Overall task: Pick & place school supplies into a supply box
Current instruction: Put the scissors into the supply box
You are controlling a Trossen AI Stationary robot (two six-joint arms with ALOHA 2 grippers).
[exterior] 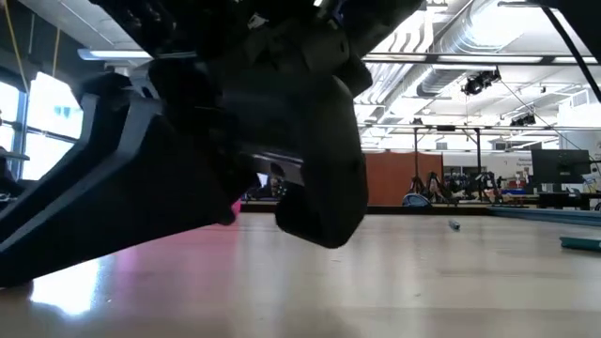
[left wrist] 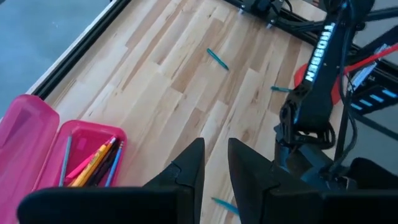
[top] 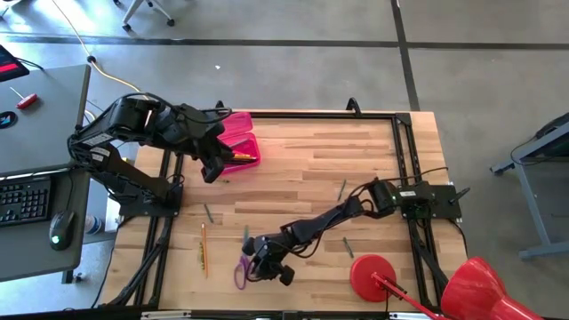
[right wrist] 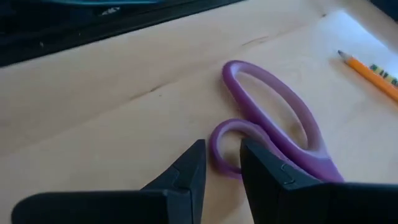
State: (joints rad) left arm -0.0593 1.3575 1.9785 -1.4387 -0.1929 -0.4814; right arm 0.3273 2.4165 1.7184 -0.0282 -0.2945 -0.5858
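Note:
Purple-handled scissors [right wrist: 273, 118] lie flat on the wooden table near its front edge, also visible from above [top: 240, 272]. My right gripper [right wrist: 222, 152] [top: 256, 263] hangs low over them, open by a narrow gap, its tips astride the smaller handle loop. The pink supply box [top: 238, 147] stands at the far left with several pencils and pens [left wrist: 93, 163] inside and its lid [left wrist: 25, 134] folded open beside it. My left gripper [left wrist: 214, 146] hovers high by the box, open and holding nothing. An orange pencil [top: 204, 249] lies left of the scissors. My right gripper comes at the scissors slanting down from the table's right. Its two fingertips stand on either side of the rim of the smaller handle loop [right wrist: 216, 144]. I cannot tell whether they touch it. The scissors lie flat on the table.
Loose pens lie scattered on the table [top: 208, 212] [top: 341, 188] [top: 348, 247] [top: 246, 233]. A red disc with a handle [top: 373, 276] sits at the near right, with a big red object [top: 476, 293] beyond the table's corner. A desk with a keyboard [top: 22, 200] stands to the left.

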